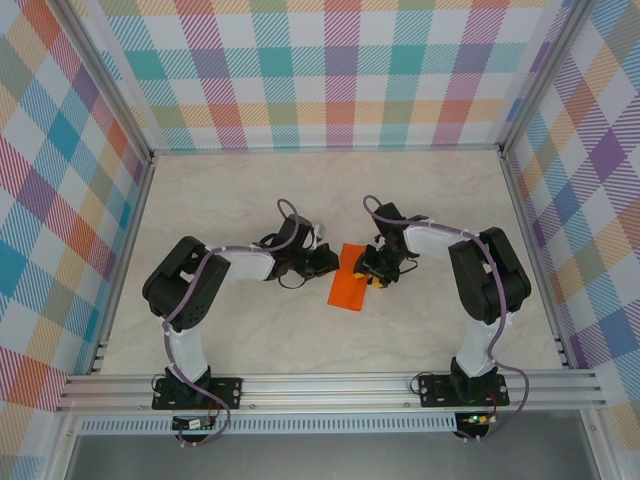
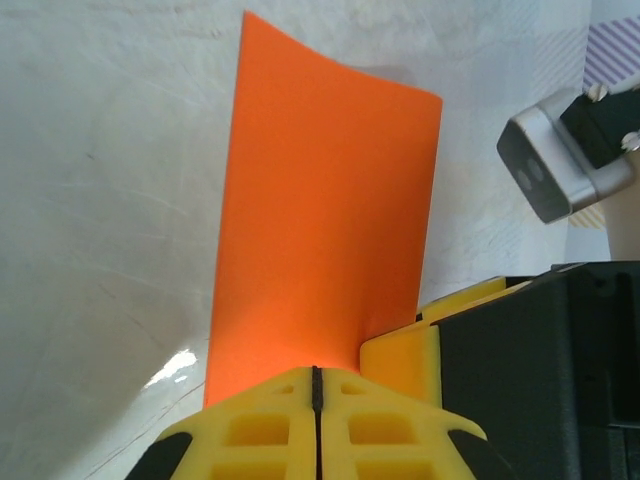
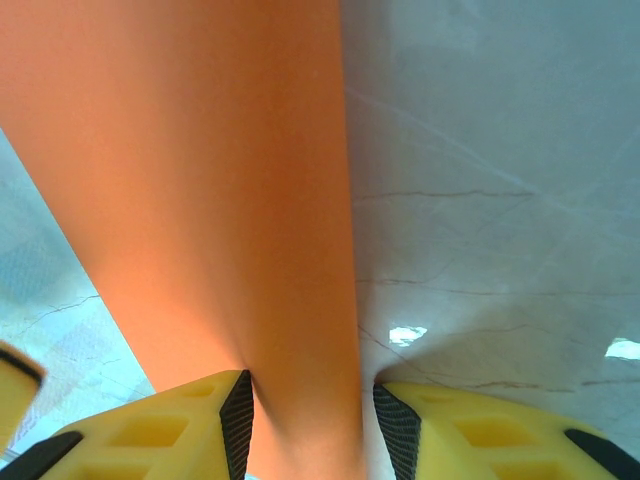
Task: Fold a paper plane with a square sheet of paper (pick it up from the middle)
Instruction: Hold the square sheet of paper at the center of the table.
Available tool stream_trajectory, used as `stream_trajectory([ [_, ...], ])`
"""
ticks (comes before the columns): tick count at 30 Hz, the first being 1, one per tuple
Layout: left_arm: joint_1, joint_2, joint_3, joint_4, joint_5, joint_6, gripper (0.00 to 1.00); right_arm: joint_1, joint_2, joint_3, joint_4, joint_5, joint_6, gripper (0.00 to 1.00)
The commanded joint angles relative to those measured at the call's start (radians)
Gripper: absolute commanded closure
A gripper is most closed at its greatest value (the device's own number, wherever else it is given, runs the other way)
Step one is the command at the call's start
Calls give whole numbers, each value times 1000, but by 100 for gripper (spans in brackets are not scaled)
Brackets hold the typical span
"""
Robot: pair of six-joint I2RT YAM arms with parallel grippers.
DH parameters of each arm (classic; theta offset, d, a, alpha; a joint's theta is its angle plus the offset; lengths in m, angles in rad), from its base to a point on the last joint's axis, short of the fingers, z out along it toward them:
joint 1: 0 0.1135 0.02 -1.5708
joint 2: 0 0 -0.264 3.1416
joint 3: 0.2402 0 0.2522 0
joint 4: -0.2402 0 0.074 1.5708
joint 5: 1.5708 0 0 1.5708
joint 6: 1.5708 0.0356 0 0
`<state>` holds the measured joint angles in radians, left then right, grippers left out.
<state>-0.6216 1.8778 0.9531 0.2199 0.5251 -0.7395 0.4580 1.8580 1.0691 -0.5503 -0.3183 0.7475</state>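
One orange sheet of paper [image 1: 350, 281] lay as a narrow rectangle mid-table [image 1: 250, 200], well away from every edge, with bare top open beyond it and to both sides. Two grippers met it. The left gripper [image 2: 316, 380] had its fingers pressed together at one long side, and the right gripper [image 3: 312, 400] stood partly apart astride the paper, though I couldn't tell whether it was gripping.

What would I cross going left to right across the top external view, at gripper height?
left arm → left gripper → square sheet of paper → right gripper → right arm
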Motion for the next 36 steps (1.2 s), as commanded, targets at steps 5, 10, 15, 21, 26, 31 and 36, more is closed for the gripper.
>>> stream_trajectory([
  [5,-30,61,61,-28,70,34,96,16,142,-74,4,142,-14,57],
  [10,-30,85,69,-55,52,38,98,15,144,-75,5,140,-16,57],
  [15,-30,113,72,-86,47,46,99,16,142,-77,6,139,-18,57],
  [21,-30,126,73,-159,25,79,100,16,124,-81,2,133,-16,57],
  [26,-30,132,79,-260,-16,122,100,16,6,-73,2,100,-24,56],
  [31,-30,151,87,-335,-48,147,100,16,-190,-43,-35,120,-29,53],
  [36,-30,167,98,-365,-63,152,100,16,-302,-45,-43,114,-34,52],
])
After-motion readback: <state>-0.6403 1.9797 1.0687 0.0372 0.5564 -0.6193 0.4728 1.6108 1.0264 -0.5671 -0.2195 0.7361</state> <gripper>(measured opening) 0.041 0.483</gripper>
